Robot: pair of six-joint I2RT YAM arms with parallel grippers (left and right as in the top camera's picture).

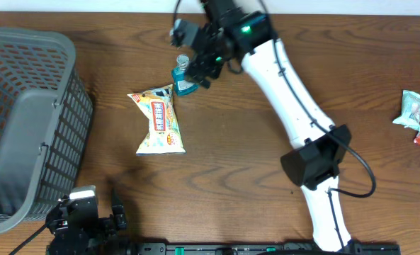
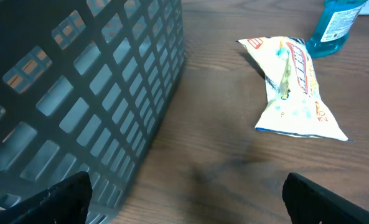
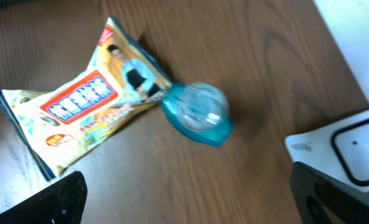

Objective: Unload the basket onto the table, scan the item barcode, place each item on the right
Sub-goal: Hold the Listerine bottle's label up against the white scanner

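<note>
The blue bottle point(image 1: 184, 79) stands upright at the far middle of the wooden table point(image 1: 231, 163), its base touching the upper corner of a yellow snack bag point(image 1: 161, 120) that lies flat just in front of it. The right gripper point(image 3: 190, 202) hovers over the bottle, fingers spread wide, holding nothing. A white object with a dark-outlined panel point(image 3: 349, 149) sits beside the bottle. At the near edge the left gripper point(image 2: 184, 199) is also spread and empty, next to a grey mesh basket point(image 1: 75, 120). Two small wrapped packets point(image 1: 411, 110) lie close together at the right edge.
</note>
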